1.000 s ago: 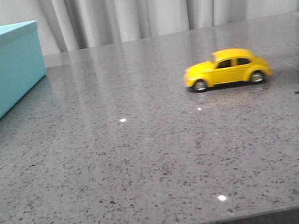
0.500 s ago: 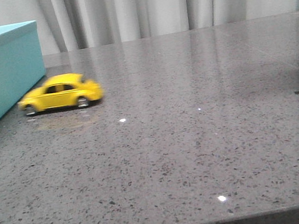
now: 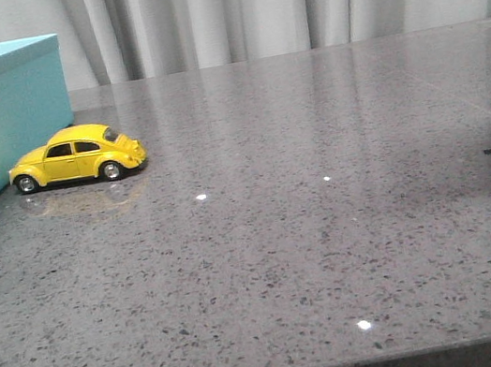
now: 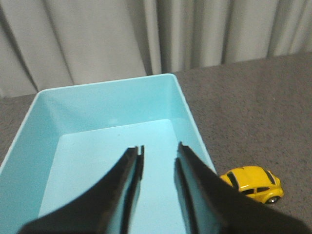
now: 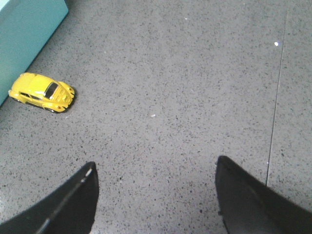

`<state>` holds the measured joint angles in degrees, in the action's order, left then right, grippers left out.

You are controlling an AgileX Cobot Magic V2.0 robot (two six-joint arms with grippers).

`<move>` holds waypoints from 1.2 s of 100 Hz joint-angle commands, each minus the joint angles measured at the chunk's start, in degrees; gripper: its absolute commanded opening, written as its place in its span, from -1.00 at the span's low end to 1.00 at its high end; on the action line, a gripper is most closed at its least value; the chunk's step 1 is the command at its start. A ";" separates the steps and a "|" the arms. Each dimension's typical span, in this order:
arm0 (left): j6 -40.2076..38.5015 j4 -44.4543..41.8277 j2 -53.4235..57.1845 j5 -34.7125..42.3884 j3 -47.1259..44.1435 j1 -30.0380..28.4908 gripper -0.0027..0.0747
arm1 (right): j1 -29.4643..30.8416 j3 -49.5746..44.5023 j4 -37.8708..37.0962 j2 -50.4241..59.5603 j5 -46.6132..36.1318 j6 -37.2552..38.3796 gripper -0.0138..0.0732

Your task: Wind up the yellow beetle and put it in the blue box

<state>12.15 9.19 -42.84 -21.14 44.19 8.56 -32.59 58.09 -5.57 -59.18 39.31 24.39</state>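
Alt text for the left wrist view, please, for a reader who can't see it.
The left hand, its two dark fingers slightly apart and holding nothing, hangs over the open, empty blue box. The yellow beetle stands on the grey speckled table just outside the box's side wall, and pale curtains hang behind.
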 commanded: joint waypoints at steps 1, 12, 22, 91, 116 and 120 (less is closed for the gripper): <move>4.82 0.37 -4.37 -1.00 6.75 3.32 0.02 | -0.17 1.13 -0.51 1.74 -3.72 -0.49 0.48; 9.61 0.37 -11.39 -7.31 13.73 6.58 0.15 | -0.17 1.13 0.20 2.38 -3.99 -0.49 0.48; 17.26 0.37 -17.47 -13.69 20.68 9.41 0.19 | -0.17 1.13 1.12 2.99 -4.28 -0.49 0.48; 40.03 -9.19 -49.14 -36.20 45.10 20.09 0.62 | -0.17 1.18 2.05 4.14 -4.39 -0.49 0.48; 40.03 -9.89 -53.79 -36.69 45.10 20.20 0.62 | -0.17 1.18 2.05 4.14 -4.39 -0.49 0.48; 40.03 -9.94 -54.40 -36.74 45.10 19.96 0.62 | -0.17 1.18 2.05 4.14 -4.39 -0.49 0.48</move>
<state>52.12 -0.72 -98.54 -58.99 87.30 28.37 -32.59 57.81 -3.21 -56.15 38.98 24.39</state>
